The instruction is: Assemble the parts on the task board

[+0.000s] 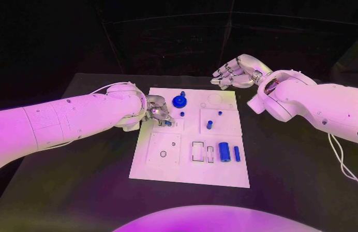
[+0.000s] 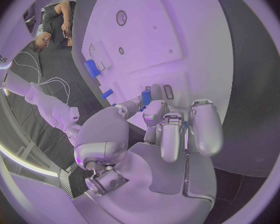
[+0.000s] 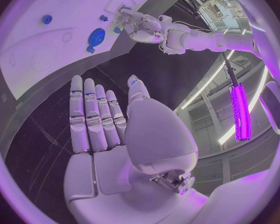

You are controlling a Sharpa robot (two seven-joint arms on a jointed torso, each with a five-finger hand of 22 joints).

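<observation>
1. Head view: the left hand (image 1: 157, 110) is down at the task board's (image 1: 160, 170) left edge, its fingers closed on a small blue part (image 1: 167, 122). The right hand (image 1: 235, 72) hovers beyond the far right corner, the farther hand from it.
2. Left wrist view: the fingertips (image 2: 154, 108) pinch the blue part (image 2: 145, 97), its long axis roughly upright off the board (image 2: 196, 30).
3. Right wrist view: the right hand (image 3: 99, 119) is empty, its fingers straight, palm open, off the board (image 3: 28, 55).

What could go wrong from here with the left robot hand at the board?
The left robot hand pinches a small blue part at its fingertips; the hold looks slight, so it could slip. Its fingers are close to the blue round knob and a small blue peg on the white board, which it may bump.
</observation>
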